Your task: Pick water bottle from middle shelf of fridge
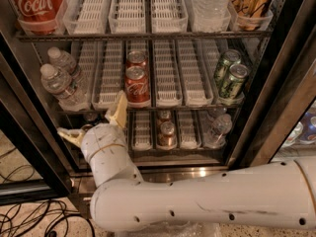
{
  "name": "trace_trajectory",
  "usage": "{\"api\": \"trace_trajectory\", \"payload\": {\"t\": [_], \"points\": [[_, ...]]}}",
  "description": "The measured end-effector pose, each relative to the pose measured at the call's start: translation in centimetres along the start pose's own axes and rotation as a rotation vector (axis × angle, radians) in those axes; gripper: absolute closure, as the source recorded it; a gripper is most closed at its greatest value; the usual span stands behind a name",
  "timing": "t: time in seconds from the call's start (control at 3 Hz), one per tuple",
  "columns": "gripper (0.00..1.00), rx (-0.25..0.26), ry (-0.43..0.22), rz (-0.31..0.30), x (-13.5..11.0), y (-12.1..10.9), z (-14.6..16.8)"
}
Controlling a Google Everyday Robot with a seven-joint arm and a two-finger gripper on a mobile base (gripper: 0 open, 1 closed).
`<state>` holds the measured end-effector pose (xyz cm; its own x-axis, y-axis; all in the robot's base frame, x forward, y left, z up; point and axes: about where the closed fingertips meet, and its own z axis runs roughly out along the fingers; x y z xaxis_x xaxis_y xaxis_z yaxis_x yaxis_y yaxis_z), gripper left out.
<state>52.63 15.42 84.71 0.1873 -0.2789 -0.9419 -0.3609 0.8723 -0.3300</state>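
Two small clear water bottles with white caps stand at the left end of the middle shelf (pixel 168 101) of the fridge (pixel 276 90). The front water bottle (pixel 60 87) has a pale label; the second (pixel 65 62) stands behind it. My gripper (pixel 94 123) is open and empty, with cream fingers spread wide. One finger (pixel 118 111) points up at the shelf's front edge, beside the red can. The other (pixel 69 135) points left, below the bottles. The gripper is below and to the right of the front bottle, apart from it.
Two red cola cans (pixel 137 83) stand in the middle lane and two green cans (pixel 229 78) at the right. The top shelf holds a red cola can (pixel 37 4) and a wide clear bottle (pixel 210 1). The lower shelf holds cans (pixel 167 131). Cables (pixel 24 216) lie on the floor.
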Motion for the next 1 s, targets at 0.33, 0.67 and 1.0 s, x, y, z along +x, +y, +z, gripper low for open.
{"api": "trace_trajectory", "payload": {"t": [0.33, 0.67, 1.0], "points": [[0.00, 0.061, -0.001, 0.036, 0.6, -1.9, 0.3], [0.00, 0.061, -0.001, 0.037, 0.5, -1.9, 0.3], [0.00, 0.074, -0.041, 0.050, 0.2, -1.5, 1.4]]}}
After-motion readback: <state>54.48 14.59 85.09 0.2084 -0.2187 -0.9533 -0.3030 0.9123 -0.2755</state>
